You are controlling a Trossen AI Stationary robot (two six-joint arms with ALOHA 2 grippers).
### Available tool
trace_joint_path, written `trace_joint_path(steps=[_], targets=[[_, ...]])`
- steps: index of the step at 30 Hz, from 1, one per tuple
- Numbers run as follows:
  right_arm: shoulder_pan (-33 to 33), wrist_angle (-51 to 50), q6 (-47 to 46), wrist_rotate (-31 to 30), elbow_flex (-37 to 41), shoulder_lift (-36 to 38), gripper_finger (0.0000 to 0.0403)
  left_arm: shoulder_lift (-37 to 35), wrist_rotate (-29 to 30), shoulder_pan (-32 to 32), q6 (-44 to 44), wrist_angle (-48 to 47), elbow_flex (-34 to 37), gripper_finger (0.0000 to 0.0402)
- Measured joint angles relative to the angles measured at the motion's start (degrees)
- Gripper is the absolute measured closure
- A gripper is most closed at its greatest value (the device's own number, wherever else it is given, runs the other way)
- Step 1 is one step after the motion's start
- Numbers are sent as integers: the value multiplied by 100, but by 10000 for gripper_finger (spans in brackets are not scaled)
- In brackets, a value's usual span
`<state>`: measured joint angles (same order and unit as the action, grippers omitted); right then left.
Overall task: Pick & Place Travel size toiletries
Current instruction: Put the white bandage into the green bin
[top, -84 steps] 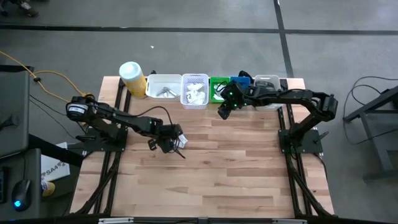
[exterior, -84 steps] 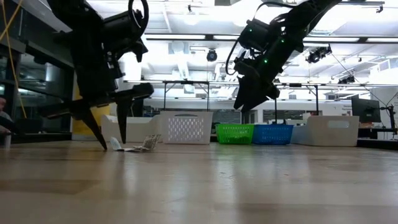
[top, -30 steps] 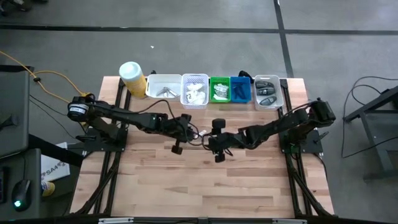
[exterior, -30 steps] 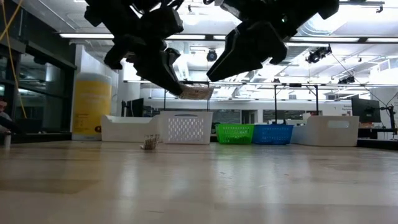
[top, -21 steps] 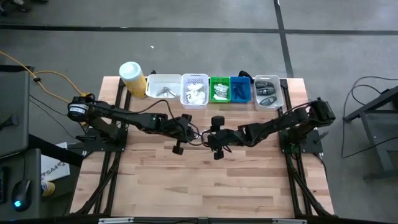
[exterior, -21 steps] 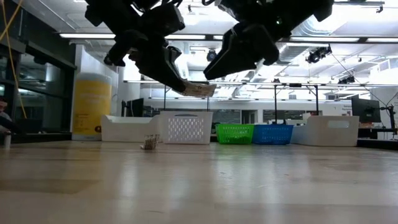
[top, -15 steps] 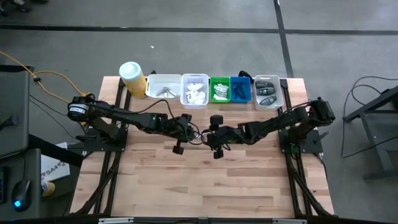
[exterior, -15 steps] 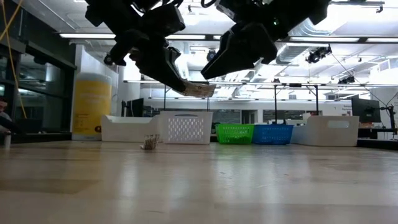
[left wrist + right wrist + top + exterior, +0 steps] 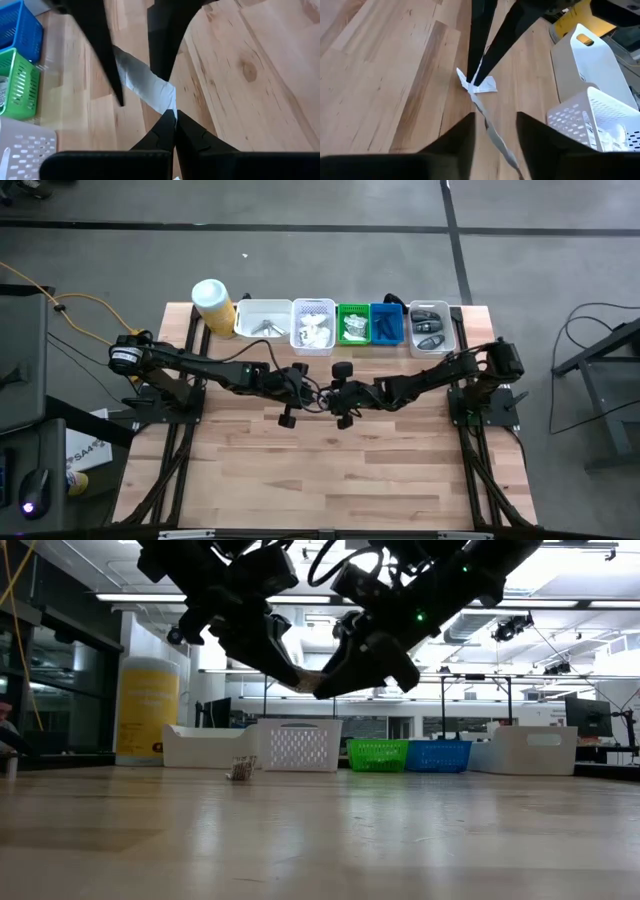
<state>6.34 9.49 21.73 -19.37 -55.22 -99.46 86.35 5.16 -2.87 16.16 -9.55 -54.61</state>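
Handover risk dominates: left gripper [image 9: 171, 117] pinches a sachet [image 9: 145, 82] aloft at centre frame in the high view, while right gripper [image 9: 495, 122] straddles its free end, jaws apart; releasing early drops it beside the second sachet [image 9: 241, 769] lying on the table [image 9: 400, 840].

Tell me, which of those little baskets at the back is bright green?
The green basket, third from the yellow canister, between the perforated white basket and the blue basket.
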Motion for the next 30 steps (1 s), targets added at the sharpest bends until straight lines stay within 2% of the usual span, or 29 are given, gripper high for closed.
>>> trace_joint_path(steps=[5,7,11,15,22,26,30], targets=[[1,-59,-48,20,0,2,370,0,36,0,5,-32,0,401],[1,-125,-94,113,0,0,392,0,38,0,9,-53,0,401],[-12,-225,-418,172,0,0,399,0,39,0,272,-94,0,384],[-53,-337,-685,142,0,2,399,0,134,0,432,-96,0,334],[-545,-963,-1588,57,0,229,399,-146,1264,-4,386,-580,-3,235],[-1060,-1491,-2407,-184,-2,587,399,-330,1786,0,28,-1040,6,217],[-1785,-1786,-3024,-179,-9,1007,399,-481,1841,0,-147,-1313,2,215]])
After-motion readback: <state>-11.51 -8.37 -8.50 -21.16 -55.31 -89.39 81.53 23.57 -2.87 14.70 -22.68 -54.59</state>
